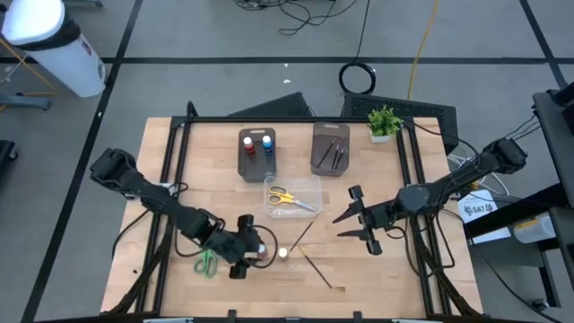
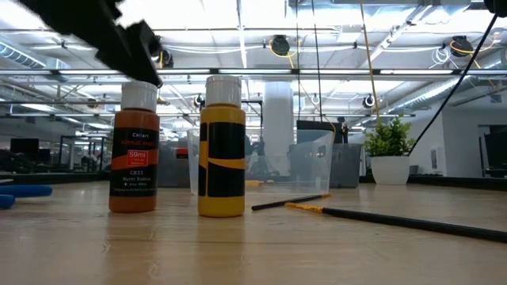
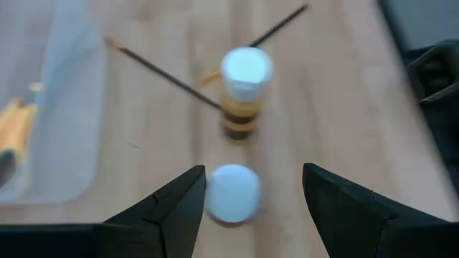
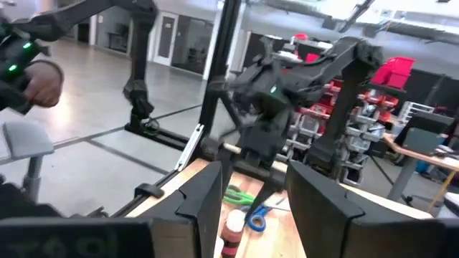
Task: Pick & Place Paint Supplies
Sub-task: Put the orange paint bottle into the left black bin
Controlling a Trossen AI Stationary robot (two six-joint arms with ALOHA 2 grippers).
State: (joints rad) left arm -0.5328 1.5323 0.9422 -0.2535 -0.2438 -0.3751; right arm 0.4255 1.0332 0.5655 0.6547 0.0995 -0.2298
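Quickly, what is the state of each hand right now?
Left hand: open, above a white-capped bottle, holding nothing.
Right hand: open, empty, raised over the table.

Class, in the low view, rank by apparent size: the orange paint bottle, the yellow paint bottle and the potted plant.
1-2. yellow paint bottle and orange paint bottle: alike, unranked.
3. potted plant: smallest-looking, but farther away, so true size is unsure.

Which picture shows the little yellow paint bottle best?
The low view: the yellow paint bottle stands close up there, label and white cap plain. The left wrist view shows it from above, beyond the open left claw. The high view shows only a pale cap. The right wrist view doesn't clearly show it.
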